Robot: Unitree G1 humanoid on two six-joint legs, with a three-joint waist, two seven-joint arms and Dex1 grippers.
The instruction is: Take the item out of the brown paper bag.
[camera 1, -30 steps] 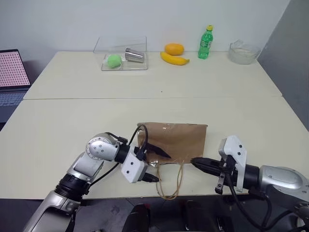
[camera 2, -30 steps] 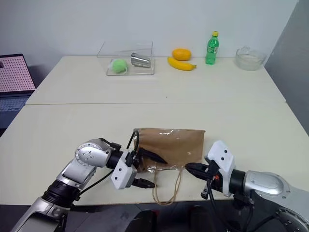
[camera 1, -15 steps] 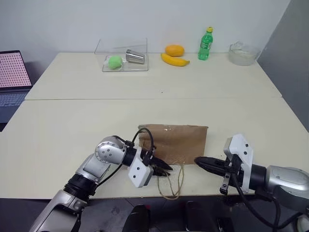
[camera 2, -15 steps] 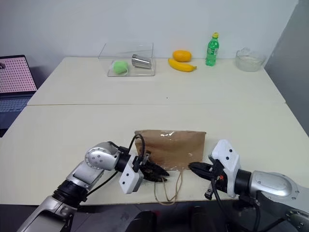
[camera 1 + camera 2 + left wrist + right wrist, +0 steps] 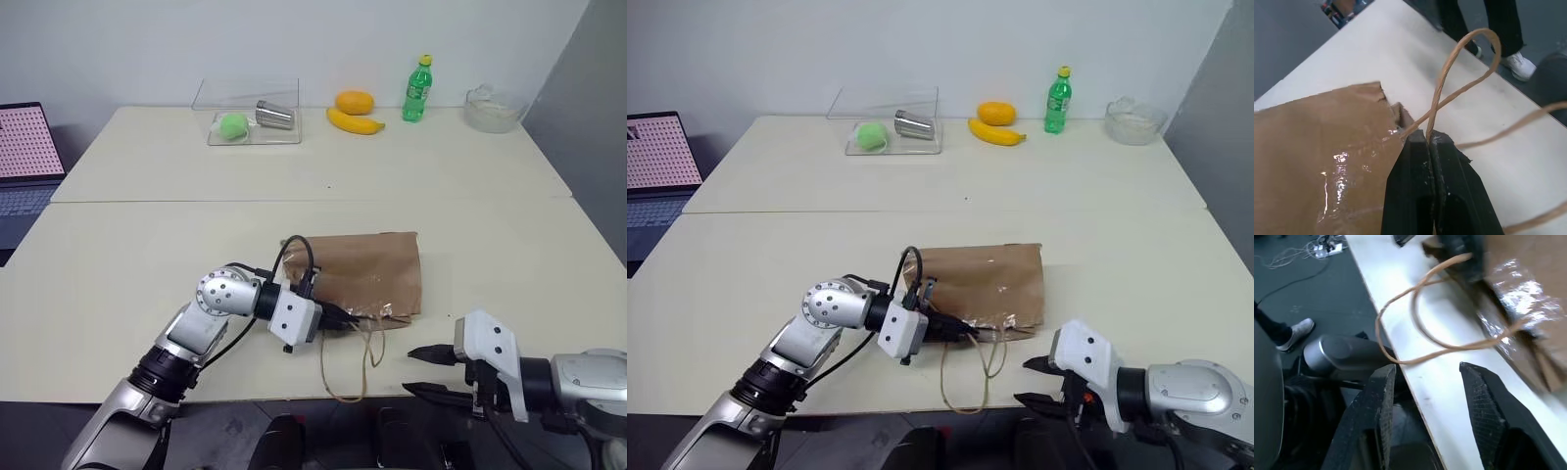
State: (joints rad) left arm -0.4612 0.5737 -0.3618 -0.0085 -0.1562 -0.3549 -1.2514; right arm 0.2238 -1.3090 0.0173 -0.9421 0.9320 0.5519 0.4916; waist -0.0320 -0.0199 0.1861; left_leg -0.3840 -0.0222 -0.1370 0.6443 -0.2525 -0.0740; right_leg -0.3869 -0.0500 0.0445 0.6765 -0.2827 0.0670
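Left claw [image 5: 1429, 139] closed on bag [image 5: 370, 274] handle; right claw [image 5: 423, 370] released, withdrew.

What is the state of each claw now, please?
Left claw: closed on a cord handle at the mouth of the brown paper bag.
Right claw: open, holding nothing, beside the table edge.

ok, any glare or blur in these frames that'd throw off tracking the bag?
Left wrist view: a bright specular streak on the glossy patch of the brown paper bag, cord handle sharp. Right wrist view: glare on the bag's tape, the bag and the left gripper smeared by blur. Left eye view: even light, soft shadows, bag crisp.
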